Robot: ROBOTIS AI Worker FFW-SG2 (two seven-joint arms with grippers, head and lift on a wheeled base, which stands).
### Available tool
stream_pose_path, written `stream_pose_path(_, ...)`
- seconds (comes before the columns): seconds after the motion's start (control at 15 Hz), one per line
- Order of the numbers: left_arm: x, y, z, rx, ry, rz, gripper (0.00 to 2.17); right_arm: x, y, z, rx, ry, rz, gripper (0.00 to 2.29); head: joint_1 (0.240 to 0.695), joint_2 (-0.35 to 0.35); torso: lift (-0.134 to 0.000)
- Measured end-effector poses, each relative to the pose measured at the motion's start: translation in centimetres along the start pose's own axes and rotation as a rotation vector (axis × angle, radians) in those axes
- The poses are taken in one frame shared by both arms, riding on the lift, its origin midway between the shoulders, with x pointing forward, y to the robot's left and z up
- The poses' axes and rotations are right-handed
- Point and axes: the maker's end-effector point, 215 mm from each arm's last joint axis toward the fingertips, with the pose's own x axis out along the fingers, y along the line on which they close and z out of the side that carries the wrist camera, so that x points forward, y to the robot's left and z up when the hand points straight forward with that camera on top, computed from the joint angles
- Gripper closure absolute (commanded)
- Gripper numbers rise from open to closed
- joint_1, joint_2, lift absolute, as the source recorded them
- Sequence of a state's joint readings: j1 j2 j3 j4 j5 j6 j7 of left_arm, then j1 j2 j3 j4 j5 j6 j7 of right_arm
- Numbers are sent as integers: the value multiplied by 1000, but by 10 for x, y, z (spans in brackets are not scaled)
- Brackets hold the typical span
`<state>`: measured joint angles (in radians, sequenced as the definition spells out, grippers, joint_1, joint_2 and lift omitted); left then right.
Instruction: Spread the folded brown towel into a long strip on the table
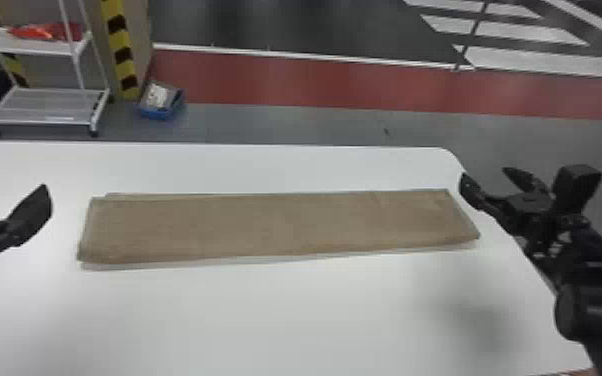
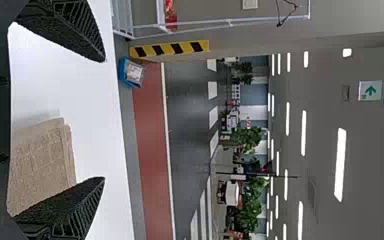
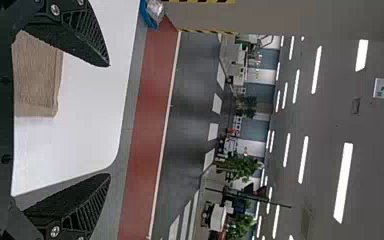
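The brown towel point(image 1: 275, 225) lies flat on the white table as a long strip running left to right, its layers showing along the edges. Left of its left end, in the head view, is my left gripper point(image 1: 0, 200), open and apart from it. My right gripper point(image 1: 490, 177) stands open by the table's right edge, just beyond the towel's right end. In the left wrist view the left gripper point(image 2: 104, 119) has a wide gap, with the towel point(image 2: 40, 167) beyond its fingers. The right wrist view has the right gripper point(image 3: 110, 120) spread wide too, the towel's end point(image 3: 40, 80) farther off.
The white table point(image 1: 285, 310) extends in front of and behind the towel. Past its far edge stand a white wire rack point(image 1: 45, 107) at the left and a blue bin point(image 1: 161, 102) on the floor.
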<state>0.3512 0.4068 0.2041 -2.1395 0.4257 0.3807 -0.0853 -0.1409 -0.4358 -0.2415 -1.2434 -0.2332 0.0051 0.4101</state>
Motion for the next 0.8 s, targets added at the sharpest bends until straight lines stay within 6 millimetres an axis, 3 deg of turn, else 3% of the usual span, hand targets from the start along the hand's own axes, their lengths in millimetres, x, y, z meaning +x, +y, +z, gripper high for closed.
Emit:
stream_pose_path(0.13, -2, -8, 0, -20, -16, 9, 36, -19, 41, 5, 71, 7, 43, 83, 695, -126, -123)
stream_pose_path(0.47, -17, -53, 4, -66, -105, -15, 43, -71, 166, 19, 134, 1, 132, 107, 695, -47, -123)
stream_pose_path(0.67, -31, -72, -4, -49, -108, 24, 46, -107, 229, 7, 156, 41, 147, 110, 695, -9, -123)
stream_pose_path(0.8, -41, -80, -15, -61, -109, 36, 46, -136, 256, -1, 171, 51, 146, 110, 695, 22, -123)
